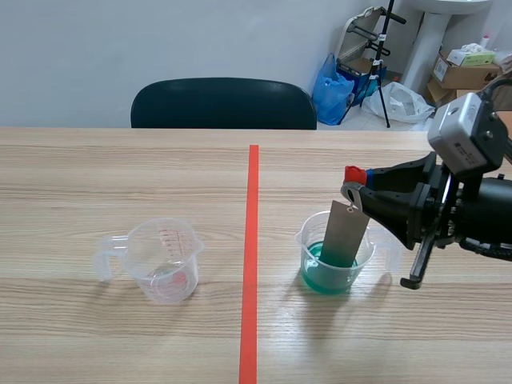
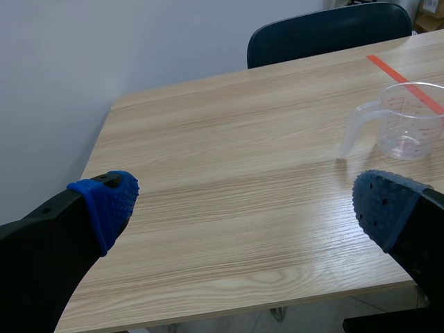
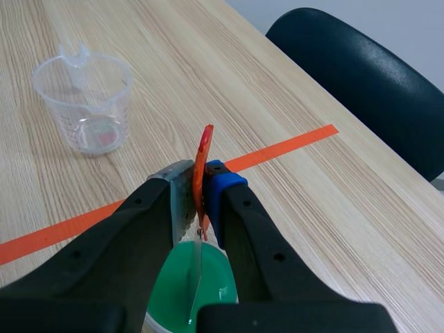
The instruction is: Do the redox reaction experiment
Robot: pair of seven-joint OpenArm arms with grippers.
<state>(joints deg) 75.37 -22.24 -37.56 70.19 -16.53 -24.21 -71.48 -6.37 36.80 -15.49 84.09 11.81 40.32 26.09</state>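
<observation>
A clear beaker of green liquid (image 1: 330, 268) stands right of the tape line. A grey metal plate (image 1: 346, 234) hangs upright with its lower end in the liquid. It hangs from a red clip (image 1: 354, 174), and my right gripper (image 1: 357, 189) is shut on that clip above the beaker. In the right wrist view the red clip (image 3: 204, 161) is pinched in my right gripper (image 3: 198, 191), with the green liquid (image 3: 177, 295) below. An empty clear measuring cup (image 1: 164, 262) stands left of the line. My left gripper (image 2: 243, 201) is open over bare table, the empty cup (image 2: 406, 121) ahead of its right finger.
An orange-red tape line (image 1: 251, 256) runs down the middle of the wooden table (image 1: 120, 176). A dark chair (image 1: 224, 104) stands behind the far edge. Bags and boxes (image 1: 460, 68) lie on the floor at the back right. The table's left edge (image 2: 97, 149) is near my left gripper.
</observation>
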